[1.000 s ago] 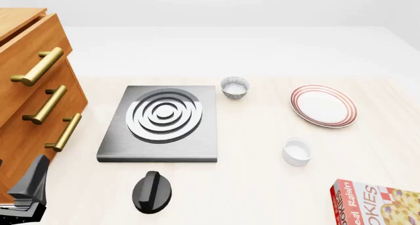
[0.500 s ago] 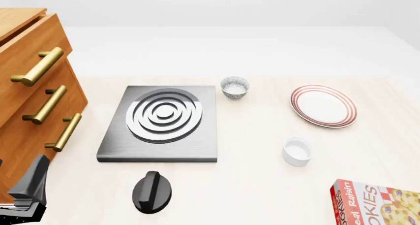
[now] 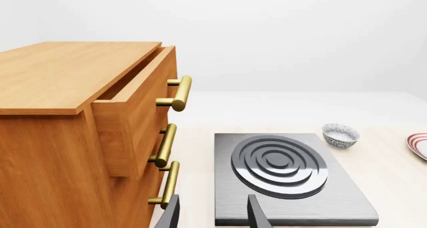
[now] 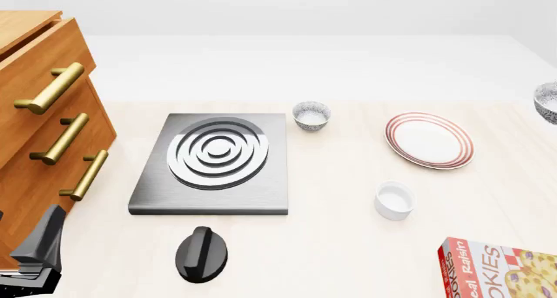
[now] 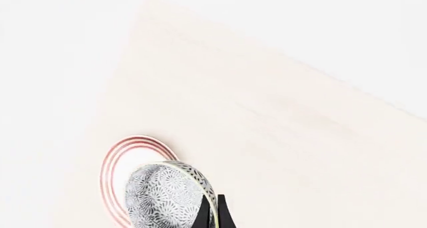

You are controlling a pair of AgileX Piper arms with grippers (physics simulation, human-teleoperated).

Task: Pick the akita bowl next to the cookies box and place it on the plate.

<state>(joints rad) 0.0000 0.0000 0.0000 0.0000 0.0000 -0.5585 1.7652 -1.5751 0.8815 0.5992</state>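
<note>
Two patterned bowls now show: the akita bowl [image 4: 548, 102], absent a moment ago, enters at the front view's right edge, pinched by its rim in the right gripper [image 5: 210, 212], airborne near the red-ringed white plate [image 4: 430, 140]. Transfer underway. Left gripper [image 3: 212, 213] idles, fingers parted.

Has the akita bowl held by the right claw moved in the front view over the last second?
Yes. The akita bowl has entered at the right edge, right of the plate; earlier it was out of view.
</note>
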